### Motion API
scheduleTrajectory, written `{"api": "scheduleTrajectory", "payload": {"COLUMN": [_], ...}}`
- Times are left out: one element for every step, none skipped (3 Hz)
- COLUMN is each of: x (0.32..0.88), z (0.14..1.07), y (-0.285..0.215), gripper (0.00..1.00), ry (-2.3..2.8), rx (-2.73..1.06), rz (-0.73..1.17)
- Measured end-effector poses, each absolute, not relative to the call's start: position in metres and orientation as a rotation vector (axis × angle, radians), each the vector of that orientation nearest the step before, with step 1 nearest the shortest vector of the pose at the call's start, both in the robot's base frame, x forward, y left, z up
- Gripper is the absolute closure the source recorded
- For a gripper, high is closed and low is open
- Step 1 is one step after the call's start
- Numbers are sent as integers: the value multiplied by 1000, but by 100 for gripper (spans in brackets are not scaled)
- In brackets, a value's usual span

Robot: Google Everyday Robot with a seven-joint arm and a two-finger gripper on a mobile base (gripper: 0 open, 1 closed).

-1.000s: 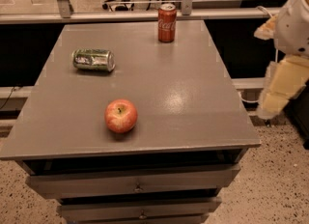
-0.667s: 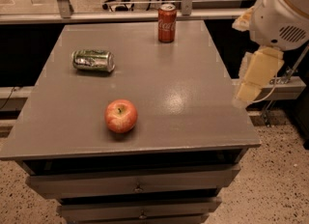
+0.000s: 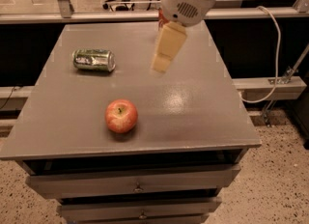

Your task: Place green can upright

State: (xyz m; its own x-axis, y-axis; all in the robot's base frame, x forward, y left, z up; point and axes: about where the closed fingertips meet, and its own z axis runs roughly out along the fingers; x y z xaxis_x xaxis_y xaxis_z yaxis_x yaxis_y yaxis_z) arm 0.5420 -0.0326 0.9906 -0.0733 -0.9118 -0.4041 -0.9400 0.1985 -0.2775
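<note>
Green can (image 3: 94, 60) lies on its side on grey table (image 3: 207, 121), behind and left of apple (image 3: 121, 116), well apart from it. Apple sits stem up, nearer table's front edge. Gripper (image 3: 160, 64) hangs in air behind and right of apple, tilted down toward left, touching nothing, apart from can. Whether gripper is spread or closed: cannot tell. Drawers (image 3: 135, 183) sit below apple, under tabletop.

Green can (image 3: 94, 60) lying sideways, top seemingly rightward, gripper (image 3: 160, 64) hovering to its right
</note>
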Motion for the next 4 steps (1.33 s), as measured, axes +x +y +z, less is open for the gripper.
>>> {"api": "scheduleTrajectory", "payload": {"x": [537,542,563,607], "z": [992,990,971,950], "y": [-38,-36,-24,-7], "gripper": [0,0,0,0], "ry": [1990,2000,2040,2079], "rx": [-1722,-1704,-1655,-1523], "rz": [65,48,34,10]}}
